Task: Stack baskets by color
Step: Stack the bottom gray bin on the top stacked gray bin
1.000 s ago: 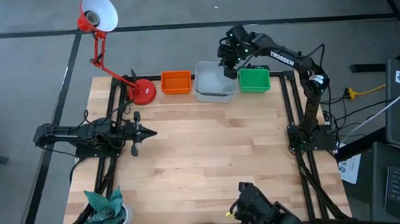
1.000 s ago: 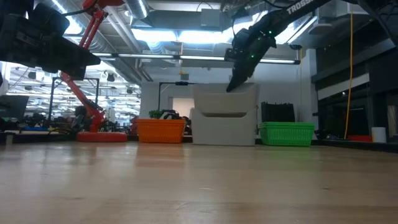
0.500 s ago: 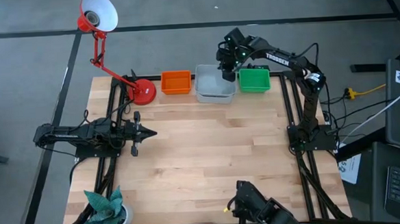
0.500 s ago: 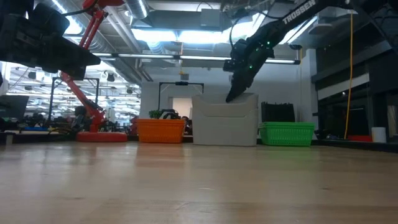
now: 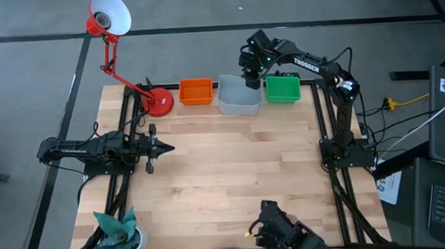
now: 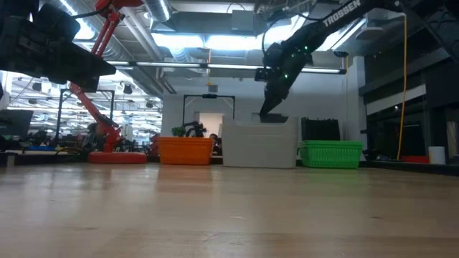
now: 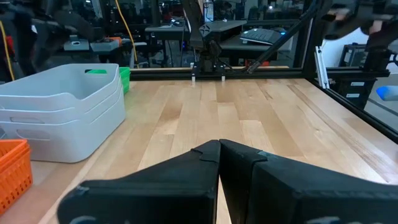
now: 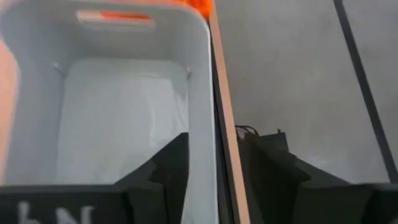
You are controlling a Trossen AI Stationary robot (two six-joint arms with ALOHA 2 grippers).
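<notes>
Right tool (image 5: 251, 81), fingers parted to straddle the far rim, grips nothing above the grey basket stack (image 5: 237, 98) at the table's (image 5: 233, 177) 12 o'clock edge. Orange basket (image 5: 195, 91) at 11 o'clock, green basket (image 5: 283, 88) at 1 o'clock. Left tool (image 5: 165, 149) closed, empty, at 9 o'clock.

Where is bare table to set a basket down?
Free: the table in front of the baskets, between the left end effector and the right arm's base. Crowded: the far edge, with lamp base, orange, grey and green stacks.
</notes>
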